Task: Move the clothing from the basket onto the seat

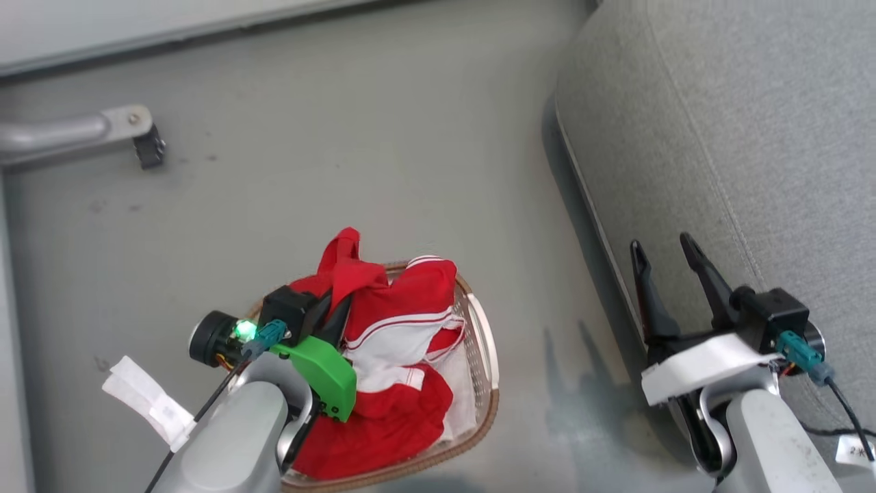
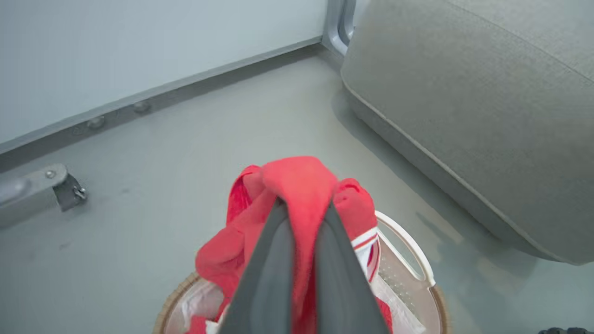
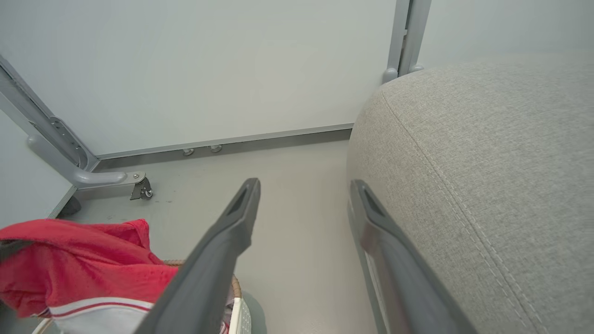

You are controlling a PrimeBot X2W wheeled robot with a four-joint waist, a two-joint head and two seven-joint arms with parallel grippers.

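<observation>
The left gripper is clamping a fold of the red clothing between its two dark fingers, the cloth bunching over the fingertips and draping down both sides. Gripping a top ridge of fabric like this looks meant to let the garment be drawn up out of the pile rather than dug out from beneath. The rest of the clothing is lying heaped in the oval basket, which is standing on the grey floor just beside the grey upholstered seat, near enough, I judge, for a short carry to the right. The right gripper is hovering at the seat's front edge with its fingers spread apart and holding nothing, probably waiting clear of the lift. In the head view the left forearm is covering part of the basket, so how many garments are there, and how much is caught in the pinch, is not clear. A printed 2 is readable on the small white tag by the right arm.
</observation>
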